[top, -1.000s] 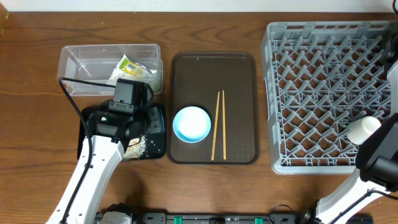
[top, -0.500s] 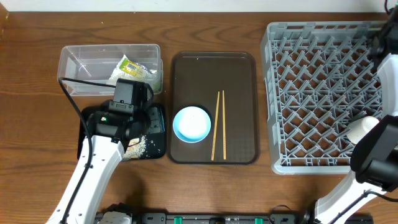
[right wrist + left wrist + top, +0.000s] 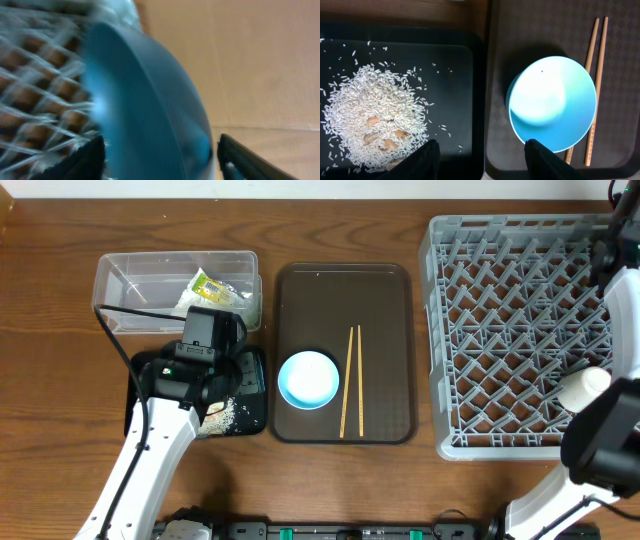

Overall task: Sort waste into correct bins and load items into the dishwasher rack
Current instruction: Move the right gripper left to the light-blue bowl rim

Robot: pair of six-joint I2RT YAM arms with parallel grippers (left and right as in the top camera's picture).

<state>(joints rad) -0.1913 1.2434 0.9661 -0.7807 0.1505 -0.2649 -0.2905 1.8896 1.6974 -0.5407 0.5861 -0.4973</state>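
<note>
My left gripper [image 3: 480, 156] hangs open and empty over the right rim of the black tray [image 3: 451, 65], which holds a heap of white rice grains [image 3: 374, 116]. Right of it, on the brown tray [image 3: 500, 45], stand the light blue bowl [image 3: 552, 102] with its whitish inside and two wooden chopsticks [image 3: 596, 75]. The crumpled tissue and yellow-green wrapper [image 3: 212, 288] lie in the clear tub [image 3: 130, 280]. At the grey rack's [image 3: 520, 330] far right side, my right gripper [image 3: 160, 150] is open, with the dark blue dish [image 3: 145, 100] standing on edge between its spread fingers.
The brown tray [image 3: 385, 300] lies between the bins and the rack. My left arm [image 3: 170, 395] covers much of the black tray from above. A cable [image 3: 115, 330] loops at the tub's left. The rack's right edge meets the frame edge.
My right gripper's jaws have opened off the dark blue dish, and the right arm has shifted at the rack's right edge. The left arm and gripper have not moved.
</note>
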